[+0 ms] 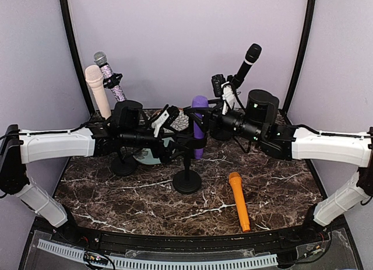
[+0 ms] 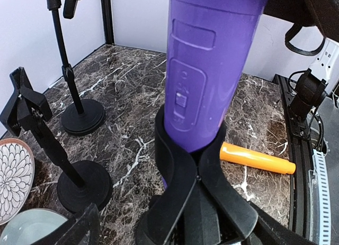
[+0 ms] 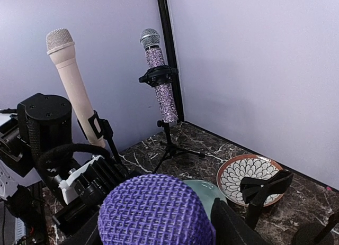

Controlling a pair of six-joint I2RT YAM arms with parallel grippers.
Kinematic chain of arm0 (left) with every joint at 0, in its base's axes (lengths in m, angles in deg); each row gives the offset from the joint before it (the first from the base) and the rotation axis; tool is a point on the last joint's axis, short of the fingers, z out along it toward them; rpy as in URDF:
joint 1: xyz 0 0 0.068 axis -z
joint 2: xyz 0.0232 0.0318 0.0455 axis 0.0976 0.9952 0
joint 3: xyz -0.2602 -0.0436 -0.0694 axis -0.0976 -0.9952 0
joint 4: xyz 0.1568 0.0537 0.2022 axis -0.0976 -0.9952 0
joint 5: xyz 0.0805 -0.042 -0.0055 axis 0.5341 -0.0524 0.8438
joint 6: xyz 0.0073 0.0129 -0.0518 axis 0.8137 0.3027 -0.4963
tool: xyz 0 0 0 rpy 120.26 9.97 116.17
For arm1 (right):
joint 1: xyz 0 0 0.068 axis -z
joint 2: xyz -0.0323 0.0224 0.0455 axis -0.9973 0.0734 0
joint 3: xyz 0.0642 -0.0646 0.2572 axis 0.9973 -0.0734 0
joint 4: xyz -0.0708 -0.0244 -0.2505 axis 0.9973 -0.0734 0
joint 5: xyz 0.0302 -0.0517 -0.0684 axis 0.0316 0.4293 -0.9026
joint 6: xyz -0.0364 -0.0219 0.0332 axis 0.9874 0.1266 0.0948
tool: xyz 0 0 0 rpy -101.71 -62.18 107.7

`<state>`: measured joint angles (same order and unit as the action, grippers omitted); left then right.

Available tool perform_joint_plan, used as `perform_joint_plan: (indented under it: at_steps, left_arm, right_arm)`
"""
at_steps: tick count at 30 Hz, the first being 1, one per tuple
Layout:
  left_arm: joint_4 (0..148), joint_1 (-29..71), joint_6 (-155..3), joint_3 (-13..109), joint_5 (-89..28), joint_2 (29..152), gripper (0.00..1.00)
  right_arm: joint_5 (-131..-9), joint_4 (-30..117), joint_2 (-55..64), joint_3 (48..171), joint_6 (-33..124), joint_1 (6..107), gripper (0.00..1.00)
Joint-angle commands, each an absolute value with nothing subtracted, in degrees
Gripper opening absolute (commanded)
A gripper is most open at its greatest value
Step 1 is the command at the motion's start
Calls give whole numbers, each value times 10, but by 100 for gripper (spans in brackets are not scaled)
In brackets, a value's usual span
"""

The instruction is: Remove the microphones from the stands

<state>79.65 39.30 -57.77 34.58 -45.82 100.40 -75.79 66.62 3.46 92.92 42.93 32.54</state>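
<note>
An empty clip stand (image 2: 79, 184) and a patterned plate (image 2: 13, 176) crowd one side of the left claw (image 1: 187, 140), an orange microphone (image 2: 257, 159) lies flat beyond its other finger, and a cream microphone (image 3: 74, 81) and a glittery microphone (image 3: 161, 89) stand past the right claw (image 1: 204, 115). The purple microphone (image 2: 206, 70) sits between both claws in the clip (image 2: 185, 171) of its stand (image 1: 187, 179), long axis near upright, head up. The left claw is spread around the clip; the right claw's fingers flank the head, but whether they press it I cannot tell.
</note>
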Motion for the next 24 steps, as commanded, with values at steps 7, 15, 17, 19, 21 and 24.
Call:
perform_joint_plan:
  at_steps: [7,15,17,19,21,24]
  left_arm:
    - [816,397,-561,338,-449,991,92]
    - [824,398,-560,345,-450,998,92]
    - [824,398,-560,346,-450,1000,91]
    - [826,398,-559,347,-452,1001,89]
    - [827,398,-557,346,-456,1001,83]
    - [827,398,-556,346,-458,1003,68]
  right_arm:
    - [-796,675,35,944,452,310,44]
    - [-798,672,37,946,453,307,37]
    - [-798,672,37,946,453,307,36]
    - [-799,671,38,947,453,307,35]
    - [-798,671,38,946,453,306,35]
    - [-798,672,37,944,453,306,34]
